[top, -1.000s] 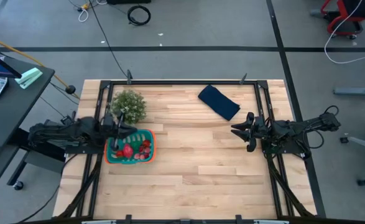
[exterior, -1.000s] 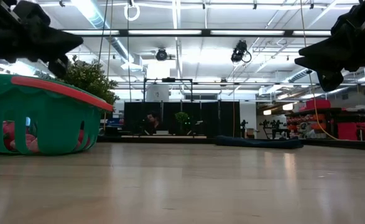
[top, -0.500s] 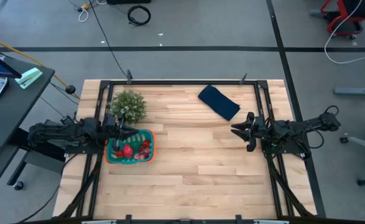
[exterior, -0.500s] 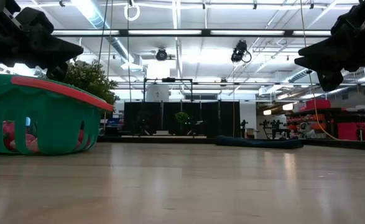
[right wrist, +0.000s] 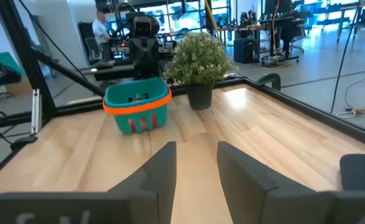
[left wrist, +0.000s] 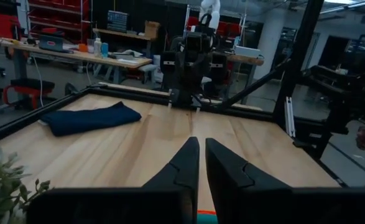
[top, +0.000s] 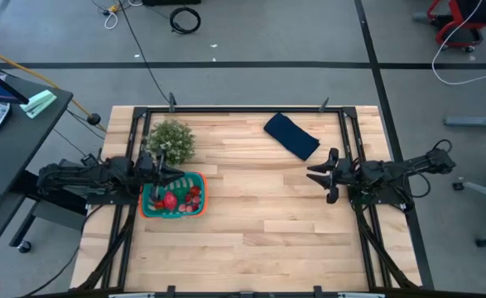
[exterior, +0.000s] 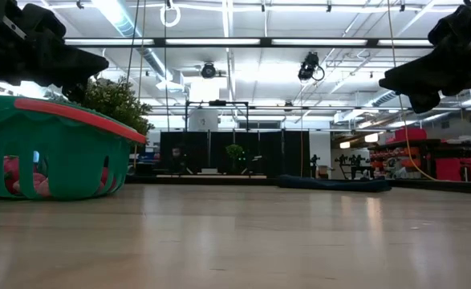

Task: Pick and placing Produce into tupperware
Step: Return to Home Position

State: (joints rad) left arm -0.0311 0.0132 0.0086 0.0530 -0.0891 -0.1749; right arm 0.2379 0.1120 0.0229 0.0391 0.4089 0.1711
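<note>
Left jaws pressed almost together and empty, poised above the plant-side rim of the tupperware (top: 203, 195). Right jaws spread and empty, raised over the opposite side of the desk (top: 259, 223), not far from the folded blue cloth (top: 291, 135). The produce (top: 170, 199), red and pink pieces, lies inside the tupperware, just beside the plant (top: 171, 139); none shows loose on the boards. Filling appears complete, and the step in hand is judged to be the retreat to rest. Next, each arm need only fold back without knocking the container.
</note>
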